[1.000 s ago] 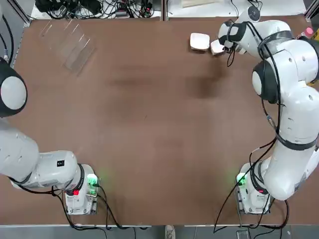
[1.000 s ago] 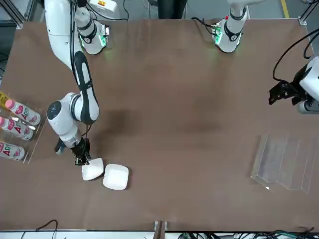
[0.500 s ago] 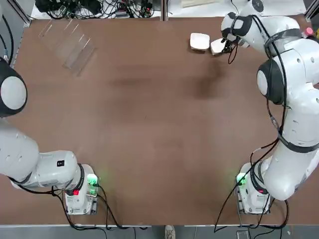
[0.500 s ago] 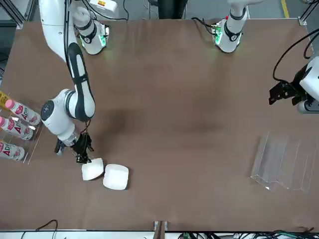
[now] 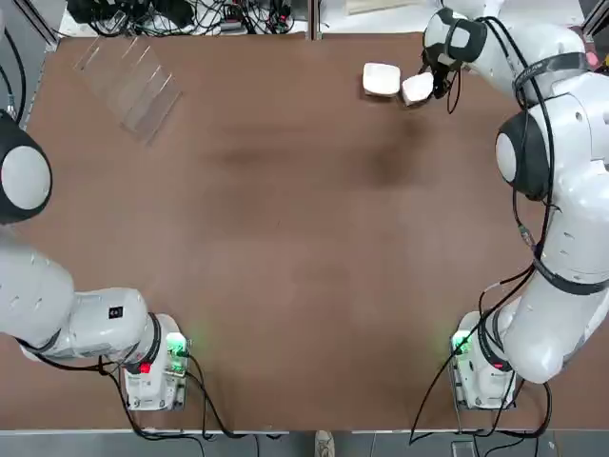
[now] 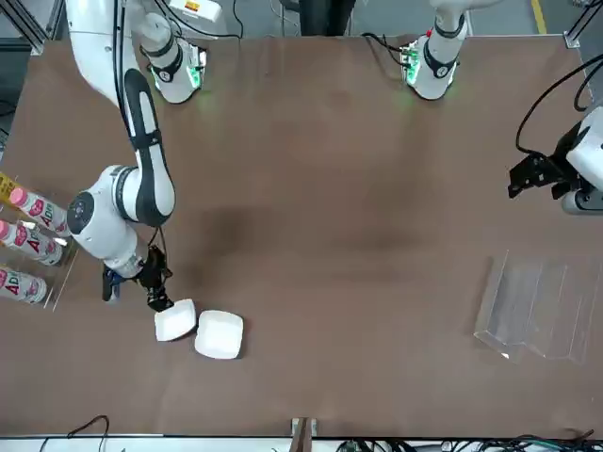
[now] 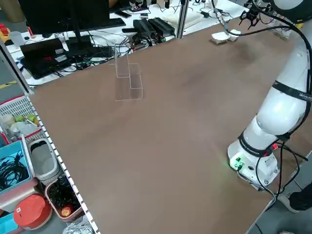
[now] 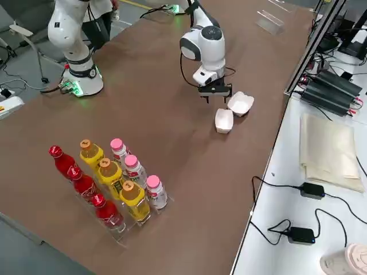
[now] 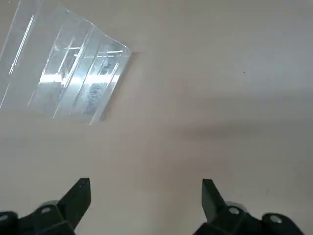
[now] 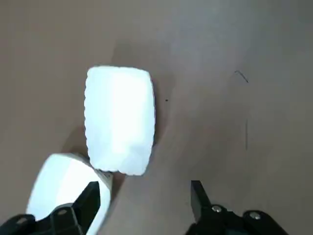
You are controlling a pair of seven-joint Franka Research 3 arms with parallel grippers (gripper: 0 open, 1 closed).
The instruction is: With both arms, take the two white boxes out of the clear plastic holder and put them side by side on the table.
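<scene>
Right gripper (image 10: 145, 205) drawn slightly back from the boxes, fingers wide apart and holding nothing, two white boxes (image 6: 219, 335) (image 6: 175, 320) side by side on the counter (image 6: 330, 235), left gripper (image 9: 146, 205) wide and empty, near the clear plastic holder (image 6: 537, 306).

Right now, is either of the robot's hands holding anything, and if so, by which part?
Nothing is held: the right gripper is open above the white boxes, and the left gripper is open over bare table.

Two white boxes (image 10: 120, 120) (image 10: 68, 188), rounded at the corners, lie side by side on the counter (image 5: 276, 228), angled apart; clear holder (image 5: 128, 88) lies empty.
</scene>
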